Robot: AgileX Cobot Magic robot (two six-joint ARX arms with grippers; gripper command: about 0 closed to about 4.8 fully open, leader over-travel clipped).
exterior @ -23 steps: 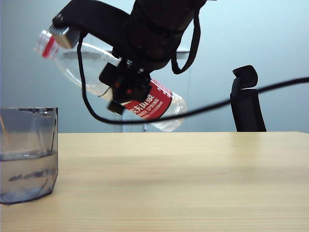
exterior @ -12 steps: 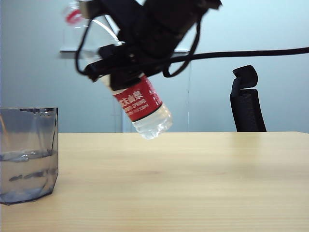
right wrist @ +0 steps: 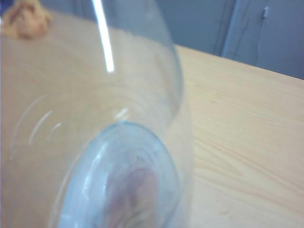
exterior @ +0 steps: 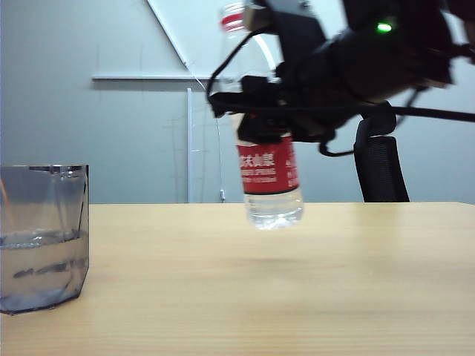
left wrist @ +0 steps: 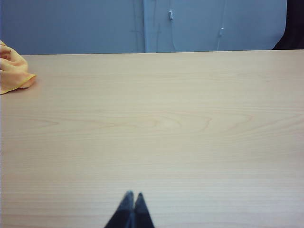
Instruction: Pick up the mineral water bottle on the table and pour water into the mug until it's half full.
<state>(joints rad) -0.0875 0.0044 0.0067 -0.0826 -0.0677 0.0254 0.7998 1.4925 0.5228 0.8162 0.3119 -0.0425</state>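
Mineral water bottle [exterior: 269, 174] upright, gripped by right claw [exterior: 261, 111].

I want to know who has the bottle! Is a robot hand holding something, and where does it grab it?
The right hand holds the mineral water bottle around its middle, above the red label. The left hand holds nothing.

The table [exterior: 312, 282] is pale, matt wood-grain laminate, the mineral water bottle [exterior: 269, 174] glossy clear plastic with a smooth red printed label, the mug [exterior: 43, 236] smoky transparent plastic or glass with glinting facets, the cloth [left wrist: 13, 72] soft crumpled orange fabric, and the right gripper [exterior: 260, 122] matt black.
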